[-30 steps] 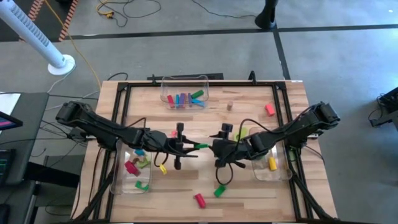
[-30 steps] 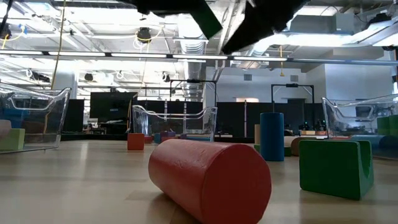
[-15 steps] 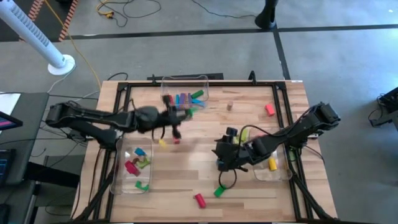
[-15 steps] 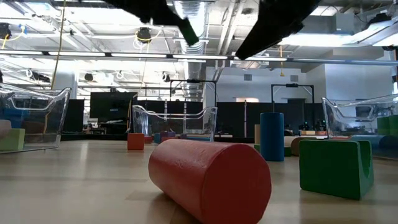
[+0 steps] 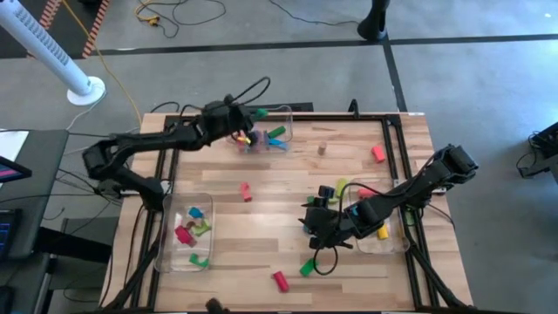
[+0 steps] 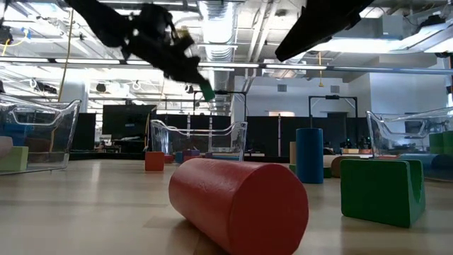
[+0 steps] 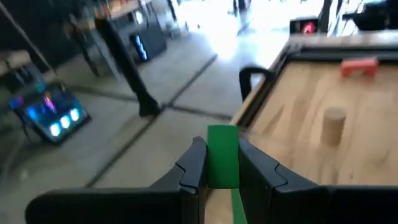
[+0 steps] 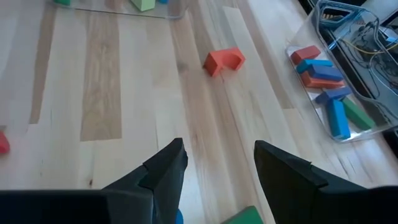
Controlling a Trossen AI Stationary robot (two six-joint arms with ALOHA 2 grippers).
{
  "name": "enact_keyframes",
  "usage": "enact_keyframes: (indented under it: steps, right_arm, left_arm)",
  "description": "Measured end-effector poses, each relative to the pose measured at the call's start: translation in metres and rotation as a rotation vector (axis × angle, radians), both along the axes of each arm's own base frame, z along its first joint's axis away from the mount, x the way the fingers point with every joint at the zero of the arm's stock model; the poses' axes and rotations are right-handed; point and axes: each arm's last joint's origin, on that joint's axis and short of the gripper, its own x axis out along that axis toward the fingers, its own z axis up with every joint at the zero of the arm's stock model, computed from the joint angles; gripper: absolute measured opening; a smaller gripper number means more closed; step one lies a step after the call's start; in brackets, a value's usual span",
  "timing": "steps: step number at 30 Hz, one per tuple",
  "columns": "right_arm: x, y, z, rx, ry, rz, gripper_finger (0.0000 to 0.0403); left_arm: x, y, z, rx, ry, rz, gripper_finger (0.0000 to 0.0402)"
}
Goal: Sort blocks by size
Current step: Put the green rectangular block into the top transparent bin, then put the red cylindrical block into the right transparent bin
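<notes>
Wooden table (image 5: 288,187) filled the centre of the high view, edged by a black metal frame (image 5: 167,131). Three clear plastic bins sat on it: one at top centre (image 5: 288,113), one at lower left (image 5: 171,240), one at lower right (image 5: 397,244). A white ribbed pole on a round base (image 5: 85,90) stood on the grey floor at upper left. Yellow cable (image 5: 153,15) lay along the top edge.

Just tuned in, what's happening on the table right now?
The left gripper is shut on a green bar block and holds it over the back bin, which already has several bars in it. The right gripper hangs open and empty over mid-table, near a green block and a red cylinder that lie loose on the wood.
</notes>
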Motion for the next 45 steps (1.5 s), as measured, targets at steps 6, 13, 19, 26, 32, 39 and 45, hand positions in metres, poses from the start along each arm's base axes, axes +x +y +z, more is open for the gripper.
enact_keyframes:
  steps: [6, 13, 19, 26, 32, 39, 45]
  right_arm:
    - [-0.001, 0.001, 0.0, 0.001, 0.0, 0.004, 0.0222]
    - [-0.002, 0.003, 0.0, 0.01, -0.001, 0.003, 0.0222]
    - [-0.002, 0.003, 0.0, 0.011, 0.001, 0.003, 0.0222]
    - [-0.002, 0.003, 0.0, 0.011, 0.001, 0.003, 0.0222]
    - [-0.002, 0.002, 0.0, 0.01, 0.001, 0.0, 0.0222]
    - [-0.003, 0.002, -0.002, -0.001, 0.023, -0.001, 0.0222]
    - [-0.009, -0.004, -0.006, -0.08, 0.069, -0.067, 0.0222]
  left_arm:
    - [0.02, 0.029, -0.025, -0.129, 0.107, 0.023, 0.0057]
    - [0.039, 0.043, -0.037, -0.221, 0.231, 0.059, 0.0057]
    - [0.037, 0.051, -0.036, -0.19, 0.293, 0.149, 0.0057]
    - [0.031, 0.054, -0.04, -0.248, 0.325, 0.119, 0.0086]
    - [0.031, 0.052, -0.042, -0.261, 0.344, 0.113, 0.0151]
    - [0.033, 0.044, -0.036, -0.254, 0.332, 0.066, 0.0177]
    - [0.034, 0.023, -0.008, -0.236, 0.244, -0.045, 0.0176]
